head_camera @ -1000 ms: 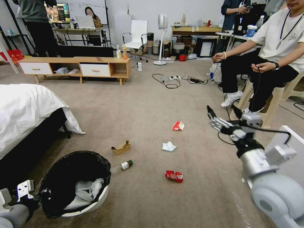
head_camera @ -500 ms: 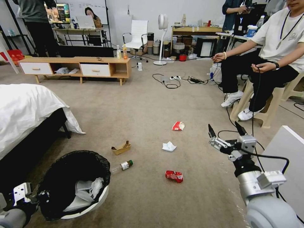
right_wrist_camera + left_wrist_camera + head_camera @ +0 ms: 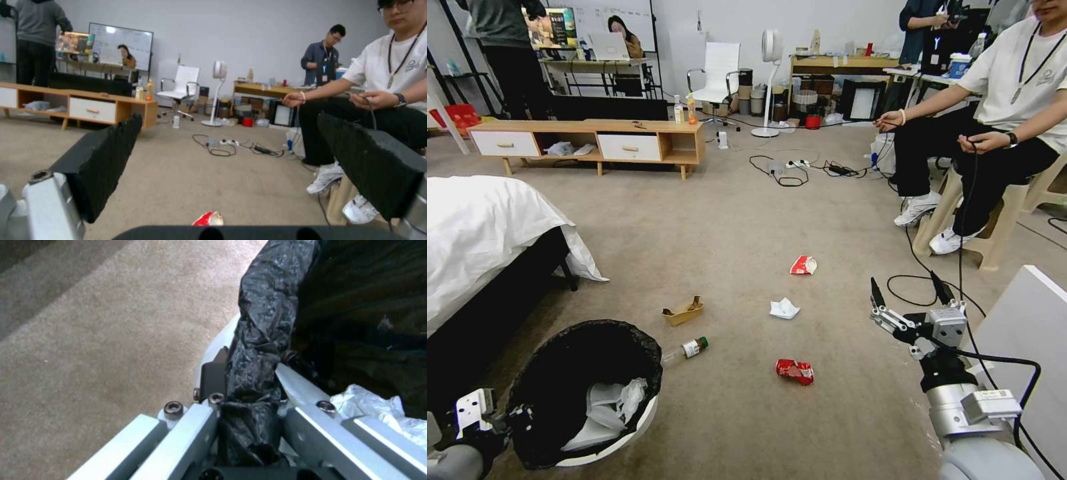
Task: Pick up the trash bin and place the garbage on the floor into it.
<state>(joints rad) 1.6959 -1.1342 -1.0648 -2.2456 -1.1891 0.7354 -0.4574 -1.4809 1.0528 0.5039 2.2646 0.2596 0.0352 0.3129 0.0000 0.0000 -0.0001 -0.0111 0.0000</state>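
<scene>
Right tool has dropped lower, fingers apart; left tool clamped on the round white black-bagged trash bin. Go for the crushed red can square-on, imo.

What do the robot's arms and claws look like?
The arms are smooth silver-grey tubes. The right gripper has two thin black pointed fingers on a silver metal frame, with a black cable looping off its wrist. The left gripper has shiny silver bars with small round bolts and dark pads.
</scene>
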